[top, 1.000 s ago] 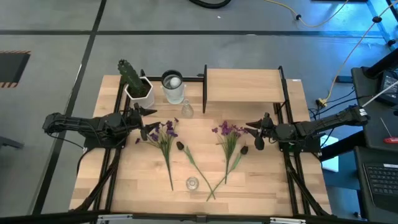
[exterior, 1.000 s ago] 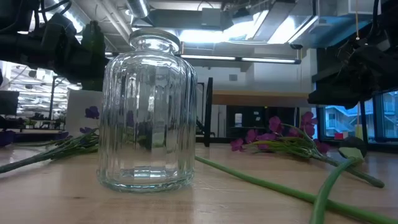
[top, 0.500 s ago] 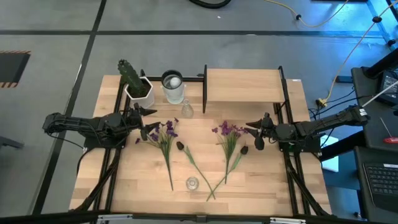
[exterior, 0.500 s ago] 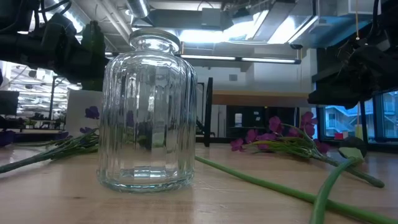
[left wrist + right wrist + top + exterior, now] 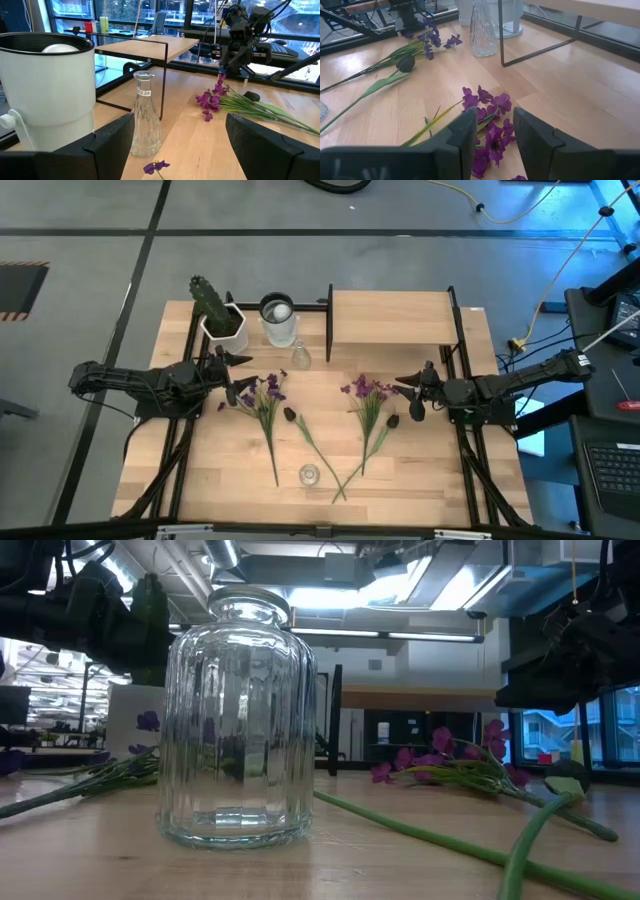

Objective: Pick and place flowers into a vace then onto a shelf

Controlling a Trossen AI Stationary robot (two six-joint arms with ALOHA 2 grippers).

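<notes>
Nothing has shifted over the last second: both bunches of flowers [image 5: 265, 395] still lie mid-frame on the counter [image 5: 200, 470]. The left end effector [image 5: 232, 376] and right end effector [image 5: 414, 396], apparently empty, stay open, so picking hasn't begun.

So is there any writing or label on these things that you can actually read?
Slim glass vase: a small white sticker on its neck with dark print, too small to read.
Wide ribbed jar: no writing shows.
White pot, shelf, flowers: no writing shows.
Bottles on the far desk in the left wrist view: too far off to read.
</notes>
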